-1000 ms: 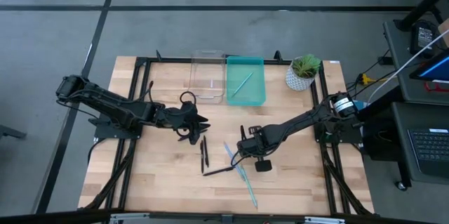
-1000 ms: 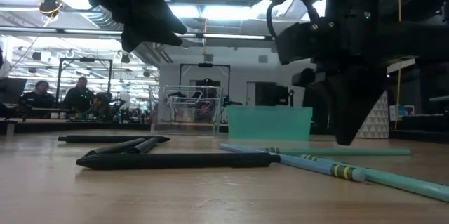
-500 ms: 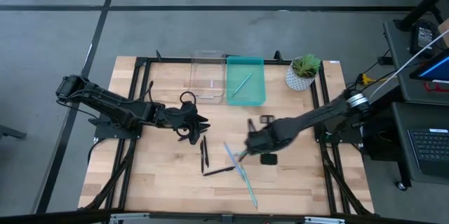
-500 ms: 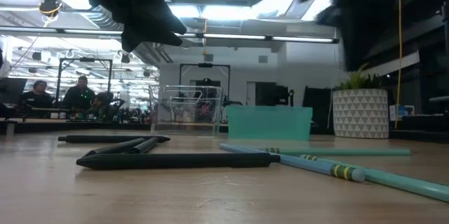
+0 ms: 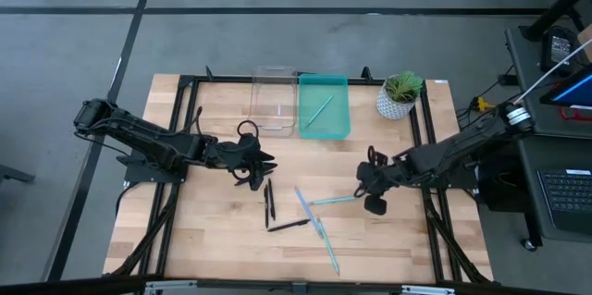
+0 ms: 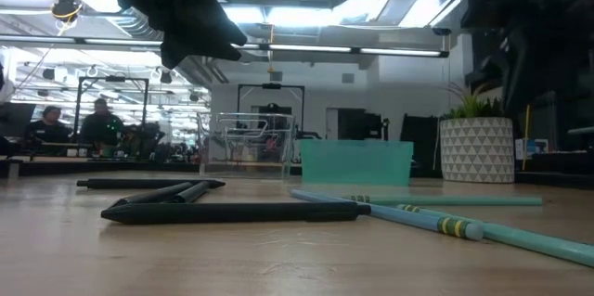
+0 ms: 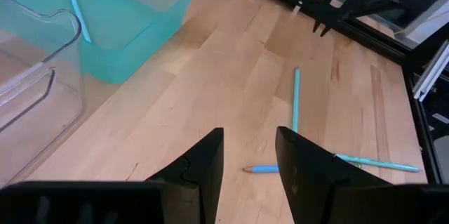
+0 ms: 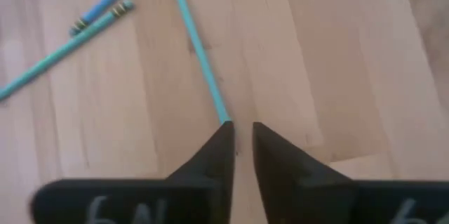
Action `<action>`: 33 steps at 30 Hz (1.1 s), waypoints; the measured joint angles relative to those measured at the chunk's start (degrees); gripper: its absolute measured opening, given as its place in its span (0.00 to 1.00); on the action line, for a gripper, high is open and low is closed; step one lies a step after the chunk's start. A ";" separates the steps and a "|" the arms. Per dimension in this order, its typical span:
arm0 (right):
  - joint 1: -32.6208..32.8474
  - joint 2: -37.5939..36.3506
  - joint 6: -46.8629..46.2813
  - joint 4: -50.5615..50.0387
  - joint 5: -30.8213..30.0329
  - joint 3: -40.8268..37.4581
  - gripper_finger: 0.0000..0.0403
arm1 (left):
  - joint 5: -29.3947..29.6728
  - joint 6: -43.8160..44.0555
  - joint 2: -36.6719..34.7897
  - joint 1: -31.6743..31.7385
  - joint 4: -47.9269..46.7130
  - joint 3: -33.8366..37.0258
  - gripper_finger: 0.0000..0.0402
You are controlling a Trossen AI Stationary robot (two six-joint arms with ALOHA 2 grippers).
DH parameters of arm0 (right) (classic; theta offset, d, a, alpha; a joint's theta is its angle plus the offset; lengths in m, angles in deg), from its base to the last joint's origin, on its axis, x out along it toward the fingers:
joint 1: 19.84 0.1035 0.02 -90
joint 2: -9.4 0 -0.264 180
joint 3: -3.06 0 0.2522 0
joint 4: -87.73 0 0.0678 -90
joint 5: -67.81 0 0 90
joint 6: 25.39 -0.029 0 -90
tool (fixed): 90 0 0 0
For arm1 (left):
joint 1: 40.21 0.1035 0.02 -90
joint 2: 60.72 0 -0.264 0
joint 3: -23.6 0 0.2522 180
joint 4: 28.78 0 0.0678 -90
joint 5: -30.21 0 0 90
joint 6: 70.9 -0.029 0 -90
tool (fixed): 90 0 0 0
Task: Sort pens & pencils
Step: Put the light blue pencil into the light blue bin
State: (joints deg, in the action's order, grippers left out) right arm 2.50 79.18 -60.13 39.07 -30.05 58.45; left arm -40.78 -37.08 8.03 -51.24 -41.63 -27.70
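The right gripper [image 5: 363, 184] is seen raised above the tabletop [image 5: 213, 230], at the end of a teal pencil [image 5: 333, 200]; its fingers [image 8: 214, 155] are parted only a little and nothing is held between them. The left gripper [image 5: 262, 167] hangs over the black pens [image 5: 270, 201] with its fingers apart and empty. A blue pencil and another teal pencil [image 5: 317, 226] lie crossed near the middle, and one teal pencil [image 5: 317, 110] is already inside the teal tray [image 5: 324, 81]; the clear bin [image 5: 274, 101] is beside it. The pencils are judged light, stiff and smooth, so they may roll or pivot. A hold near the middle of the shaft, across its width, is judged safest.
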 joint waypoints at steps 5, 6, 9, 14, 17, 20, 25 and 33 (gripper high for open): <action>-0.02 0.90 -2.32 10.43 -1.41 -5.46 0.35 | 0.00 -0.02 0.00 0.00 0.00 0.00 0.31; -0.02 1.04 -2.33 12.78 -1.41 -6.39 0.38 | 0.02 -0.02 0.00 0.02 0.00 0.00 0.31; -0.04 1.51 -3.07 17.91 -1.46 -8.52 0.46 | 0.02 -0.84 0.00 0.02 -0.04 0.00 0.31; 0.71 1.38 -4.13 26.73 -2.19 -10.09 0.51 | 0.02 -1.42 0.00 0.02 -0.06 0.00 0.31; 4.56 1.36 -6.96 27.96 -8.80 -10.08 0.50 | 0.02 -1.42 0.00 0.02 -0.15 0.00 0.31; 10.51 1.85 -15.65 25.82 -23.42 -10.08 0.47 | 0.02 -1.38 0.00 -0.02 -0.14 0.00 0.31; 20.30 7.06 -30.34 25.93 -44.16 -10.08 0.38 | 0.02 -1.38 0.00 -0.02 -0.13 0.00 0.31; 22.73 20.14 -46.30 26.91 -47.04 -10.08 0.09 | -0.79 -0.99 0.00 -0.41 0.13 0.00 0.31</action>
State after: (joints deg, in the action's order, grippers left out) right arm 25.24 99.32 -106.43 65.98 -77.09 48.37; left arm -41.58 -38.07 8.03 -51.64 -41.50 -27.70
